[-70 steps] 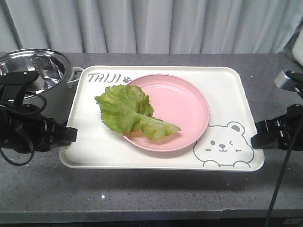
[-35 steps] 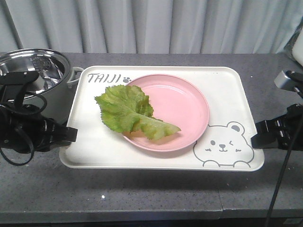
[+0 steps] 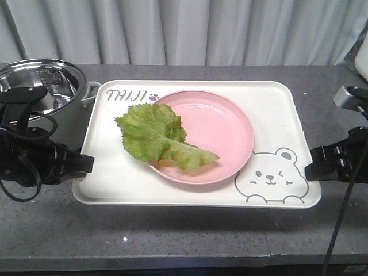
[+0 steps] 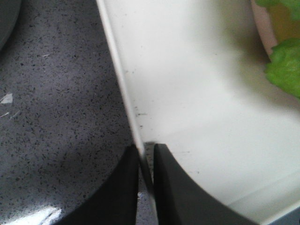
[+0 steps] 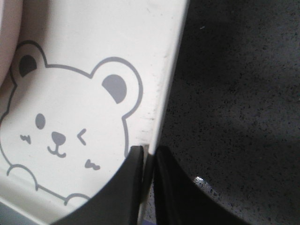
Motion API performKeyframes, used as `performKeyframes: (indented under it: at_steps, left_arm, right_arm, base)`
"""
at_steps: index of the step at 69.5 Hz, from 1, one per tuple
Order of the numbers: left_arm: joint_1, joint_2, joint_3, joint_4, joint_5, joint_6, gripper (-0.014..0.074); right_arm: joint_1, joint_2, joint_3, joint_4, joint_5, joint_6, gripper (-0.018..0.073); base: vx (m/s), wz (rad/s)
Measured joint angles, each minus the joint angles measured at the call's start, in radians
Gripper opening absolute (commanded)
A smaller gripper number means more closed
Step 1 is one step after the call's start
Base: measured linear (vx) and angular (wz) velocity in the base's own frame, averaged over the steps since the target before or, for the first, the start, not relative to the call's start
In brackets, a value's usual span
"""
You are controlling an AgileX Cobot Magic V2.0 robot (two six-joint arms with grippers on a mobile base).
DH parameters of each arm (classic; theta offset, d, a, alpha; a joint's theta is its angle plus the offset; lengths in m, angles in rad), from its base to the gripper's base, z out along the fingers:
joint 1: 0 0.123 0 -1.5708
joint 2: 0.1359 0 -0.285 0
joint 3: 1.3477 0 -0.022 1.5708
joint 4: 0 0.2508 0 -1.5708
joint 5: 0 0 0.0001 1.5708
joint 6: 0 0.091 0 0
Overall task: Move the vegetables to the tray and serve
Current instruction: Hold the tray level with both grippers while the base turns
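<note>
The cream-white tray (image 3: 276, 121) with the winking bear drawing is held up above the grey counter. On it sits a round pink plate (image 3: 224, 129), and the green frilly vegetables (image 3: 152, 135) rest half on the plate and half on the tray. My left gripper (image 3: 86, 163) is shut on the tray's left rim (image 4: 123, 89), one finger on each side. My right gripper (image 3: 313, 164) is shut on the tray's right rim (image 5: 168, 79) beside the bear. In the left wrist view a piece of the vegetables (image 4: 283, 65) shows at the top right.
A steel pot (image 3: 43, 86) in a white cooker body stands at the back left, close to the tray's corner and my left arm. Grey curtains hang behind the counter. The counter's front edge (image 3: 172, 261) runs just below the tray.
</note>
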Motion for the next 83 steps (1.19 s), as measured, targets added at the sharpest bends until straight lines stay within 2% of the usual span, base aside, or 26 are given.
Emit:
performKeyframes:
  at_steps: [41,83]
  left_arm:
    - [0.000,-0.005,0.000,0.004,0.004,0.000,-0.0008]
    - [0.000,-0.005,0.000,0.004,0.004,0.000,-0.0008]
  right_arm:
    - [0.001,0.000,0.000,0.003,0.000,-0.001,-0.0001]
    - [0.001,0.000,0.000,0.003,0.000,-0.002,-0.0001]
  base:
    - [-0.01,-0.12]
    - [-0.02,-0.40]
